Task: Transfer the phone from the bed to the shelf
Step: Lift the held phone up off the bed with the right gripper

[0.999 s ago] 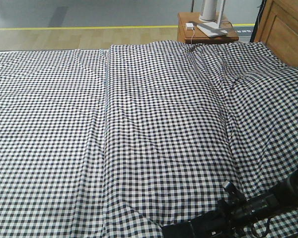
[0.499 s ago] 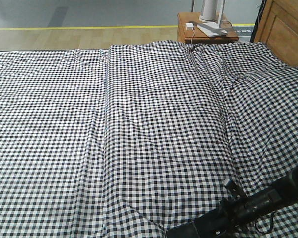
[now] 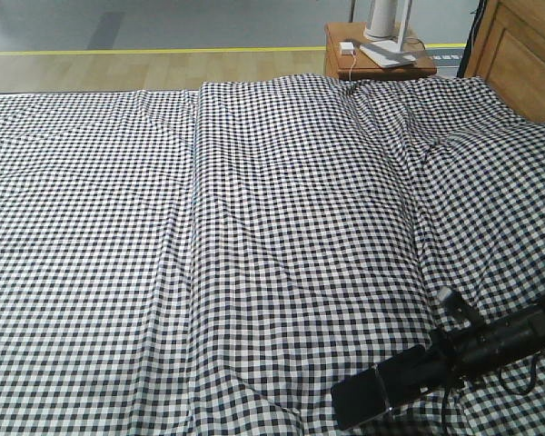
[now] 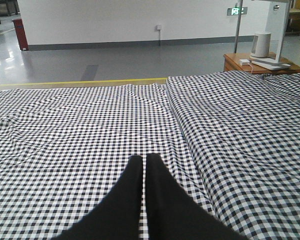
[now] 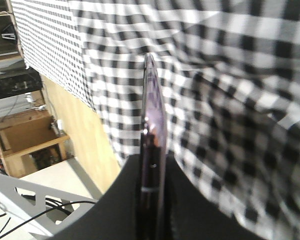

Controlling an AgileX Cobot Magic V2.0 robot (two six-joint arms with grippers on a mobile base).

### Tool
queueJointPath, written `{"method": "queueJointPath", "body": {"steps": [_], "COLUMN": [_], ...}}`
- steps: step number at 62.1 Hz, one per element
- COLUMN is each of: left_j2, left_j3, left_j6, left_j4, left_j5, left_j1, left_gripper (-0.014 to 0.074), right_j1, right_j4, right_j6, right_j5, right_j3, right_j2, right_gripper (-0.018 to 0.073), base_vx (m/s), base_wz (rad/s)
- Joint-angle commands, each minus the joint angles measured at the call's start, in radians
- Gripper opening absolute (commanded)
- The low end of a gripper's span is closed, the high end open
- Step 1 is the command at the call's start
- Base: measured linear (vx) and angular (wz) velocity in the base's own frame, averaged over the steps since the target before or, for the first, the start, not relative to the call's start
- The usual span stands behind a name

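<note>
The bed (image 3: 254, 227) with its black-and-white check sheet fills the front view. At its near right corner my right gripper (image 3: 416, 371) is shut on the phone (image 3: 365, 400), a glossy black slab held just above the sheet. In the right wrist view the phone (image 5: 152, 115) stands edge-on between the black fingers (image 5: 190, 200), its rim glinting pinkish. My left gripper (image 4: 142, 159) is shut and holds nothing, low over the sheet (image 4: 90, 125). Light wooden boards of the shelf (image 5: 27, 137) show at the left of the right wrist view, beyond the bed's side panel (image 5: 77, 130).
A reddish-brown side table (image 3: 377, 56) with a white device and cable stands past the bed's far right corner. A wooden headboard (image 3: 525, 50) rises at the right. Grey floor with a yellow line (image 3: 118, 51) lies beyond the bed. A grey frame with cables (image 5: 25, 205) sits low left.
My right arm has moved to the right and slightly up with the phone, so more of the black slab now shows above the sheet.
</note>
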Motion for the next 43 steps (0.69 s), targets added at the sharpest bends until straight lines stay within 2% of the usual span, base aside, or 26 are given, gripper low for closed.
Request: {"method": "queueJointPath", "body": {"steps": [1,18,43], "left_j2": [-0.006,-0.006,-0.006], "left_j3": [0.007,0.007,0.007], "left_j6": [0.000,0.000,0.000], "left_j4": [-0.009,-0.009,-0.009], "left_j5": [-0.073,-0.073,-0.073], "left_j1": [-0.008,-0.008,-0.008], "left_gripper": [0.0001,0.0001,0.0001], "right_j1": [-0.006,-0.006,0.004], "right_j4": [0.028,0.075,0.213], "right_j6": [-0.017,0.024,0.028], "right_j5": [0.157,0.157,0.156], "right_j3": [0.025,0.112,0.144], "right_j2": [-0.136,-0.427,-0.845], "right_gripper": [-0.0002,-0.0002,-0.0002], "base_vx": [0.00,0.00,0.00], "base_wz": [0.00,0.00,0.00]}}
